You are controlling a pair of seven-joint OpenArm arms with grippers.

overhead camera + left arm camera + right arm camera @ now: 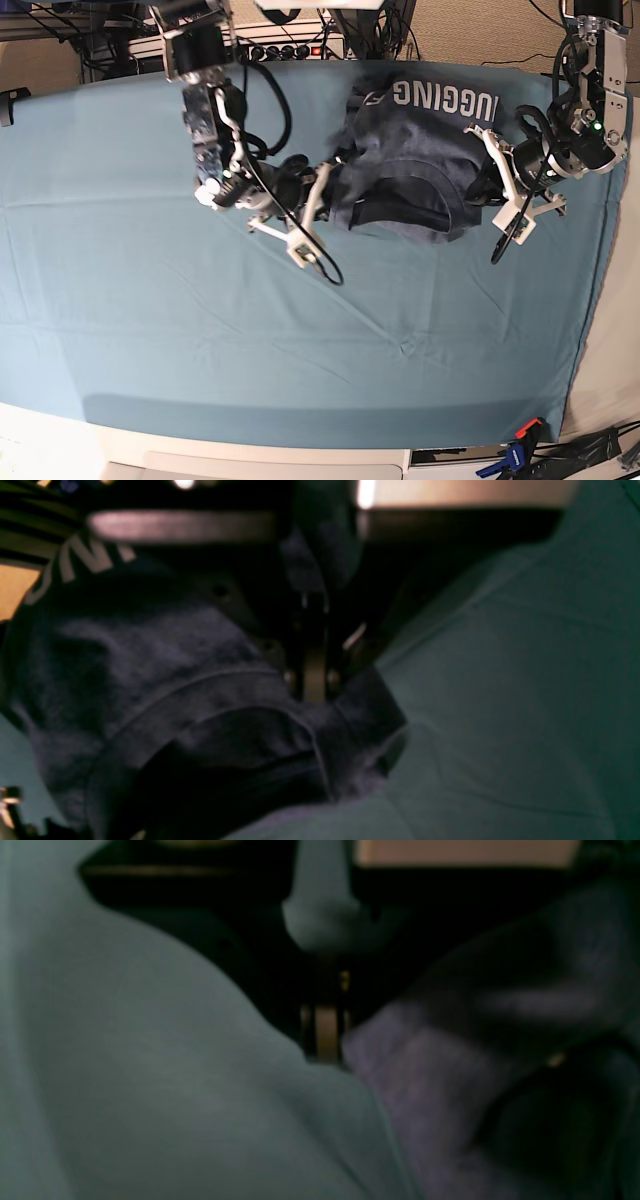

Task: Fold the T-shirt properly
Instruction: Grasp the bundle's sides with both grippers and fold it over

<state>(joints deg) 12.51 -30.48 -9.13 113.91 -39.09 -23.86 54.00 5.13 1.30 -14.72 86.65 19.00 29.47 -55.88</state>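
A heathered slate-blue T-shirt (pixel 410 160) lies bunched on the teal-clothed bench (pixel 150 330), its lettering partly hidden. Left tool (pixel 487 190) and right tool (pixel 325 190) each pinch its edges, apparently; wrist views blur.

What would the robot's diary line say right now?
Left gripper: shut on T-shirt | right gripper: shut on T-shirt | lettering up, on teal cloth

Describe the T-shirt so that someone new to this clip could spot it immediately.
Look at the teal table cloth covering the whole table, then along its far edge, between the two arms. The T-shirt is the bunched slate-blue garment there, pinched on either side by the left claw and the right claw. White block lettering along its far edge marks it out.
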